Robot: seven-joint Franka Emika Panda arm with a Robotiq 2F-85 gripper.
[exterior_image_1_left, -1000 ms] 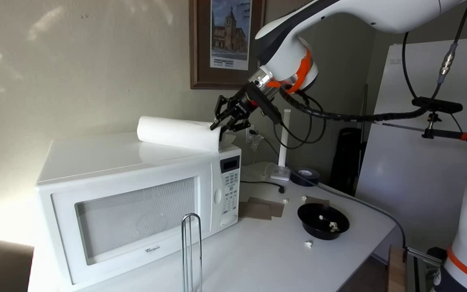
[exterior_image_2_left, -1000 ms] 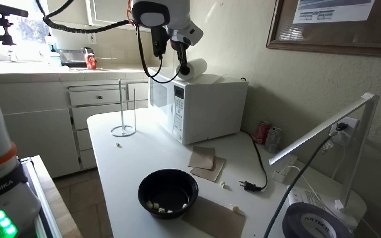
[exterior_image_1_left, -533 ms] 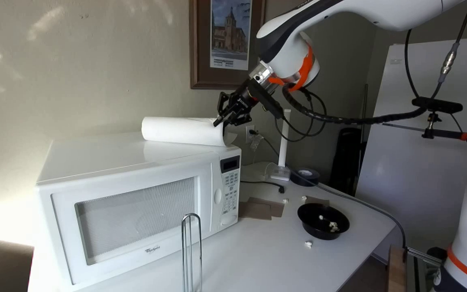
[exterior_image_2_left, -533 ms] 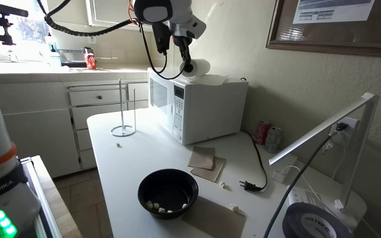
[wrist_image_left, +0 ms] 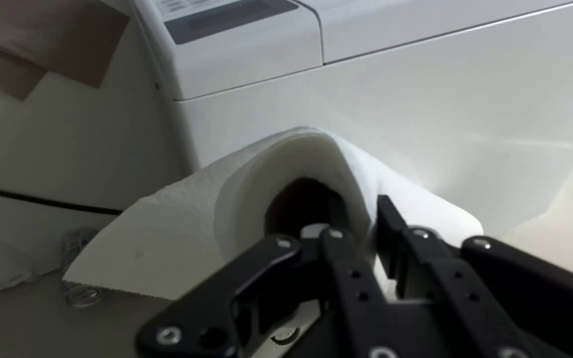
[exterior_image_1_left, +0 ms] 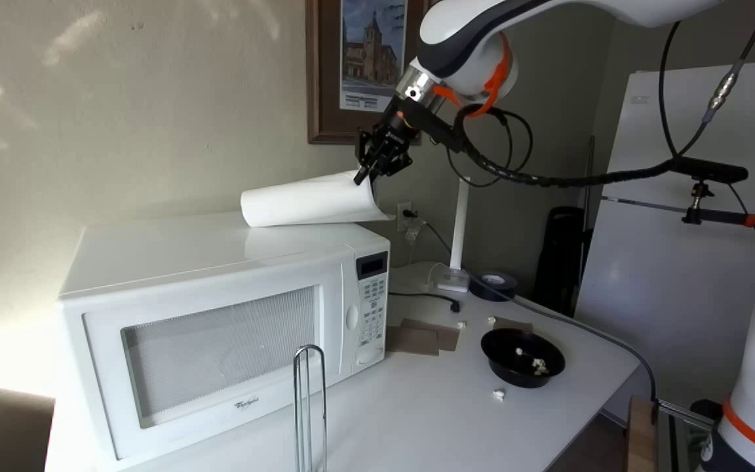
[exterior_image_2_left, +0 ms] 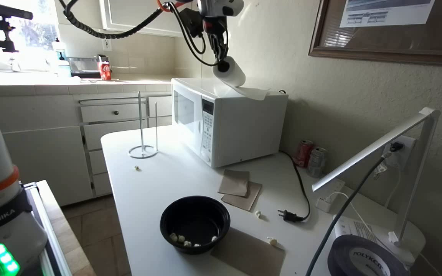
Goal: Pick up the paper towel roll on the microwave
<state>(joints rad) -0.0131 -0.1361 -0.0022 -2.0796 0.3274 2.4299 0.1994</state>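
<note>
The white paper towel roll (exterior_image_1_left: 305,203) is tilted above the microwave (exterior_image_1_left: 174,252). Its end at the gripper is raised, and its far end is low at the microwave top, seemingly touching it. My gripper (exterior_image_1_left: 366,178) is closed on the rim of the raised end. In the wrist view, one finger is inside the dark core of the roll (wrist_image_left: 294,149) and one is outside its wall, with the paper pinched between the fingertips (wrist_image_left: 360,214). A loose sheet hangs from the roll (exterior_image_2_left: 233,73) over the microwave top (exterior_image_2_left: 249,126).
A thin metal stand (exterior_image_2_left: 143,151) stands on the table before the microwave. A black bowl (exterior_image_2_left: 195,226) with popcorn, brown sheets (exterior_image_2_left: 234,183), a plug cord (exterior_image_2_left: 299,184), a lamp (exterior_image_2_left: 370,149) and two cans (exterior_image_2_left: 317,163) are also there. A framed picture (exterior_image_1_left: 371,72) hangs behind the arm.
My gripper has moved up and slightly toward the microwave's panel side, staying on the roll's end. That end has lifted, tilting the roll, and the loose sheet has unrolled more.
</note>
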